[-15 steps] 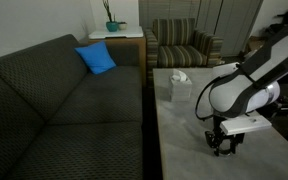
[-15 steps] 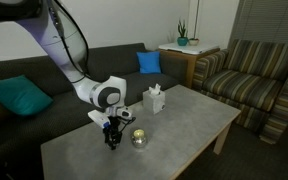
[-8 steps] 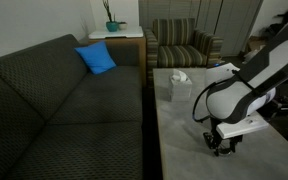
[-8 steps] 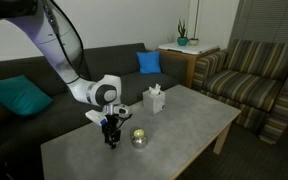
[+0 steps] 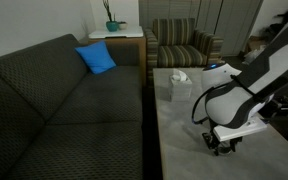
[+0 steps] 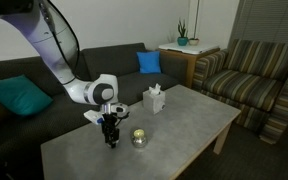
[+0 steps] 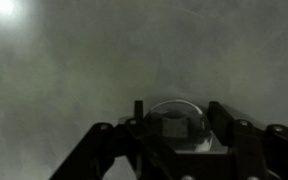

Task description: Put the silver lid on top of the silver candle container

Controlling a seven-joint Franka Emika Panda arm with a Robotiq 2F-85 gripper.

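My gripper (image 6: 110,138) points straight down at the grey table (image 6: 184,125), with its tips at the surface. In the wrist view the lid (image 7: 175,122), a round disc with a bright rim and a dark middle, lies on the table between my two fingers (image 7: 138,114), which press against its rim on both sides. The gripper (image 7: 176,128) is shut on the lid. The silver candle container (image 6: 139,139), a small shiny tin, stands on the table just beside the gripper. In an exterior view the gripper (image 5: 224,145) hides the lid, and the tin does not show.
A white tissue box (image 6: 155,100) stands on the table behind the tin and also shows in an exterior view (image 5: 178,85). A dark sofa (image 5: 64,100) with a blue cushion (image 5: 96,59) runs along the table. A striped armchair (image 6: 254,80) stands beyond the table's far end.
The gripper has stayed low at the same spot on the table. The arm's upper part has shifted slightly. The tin and tissue box have not moved.
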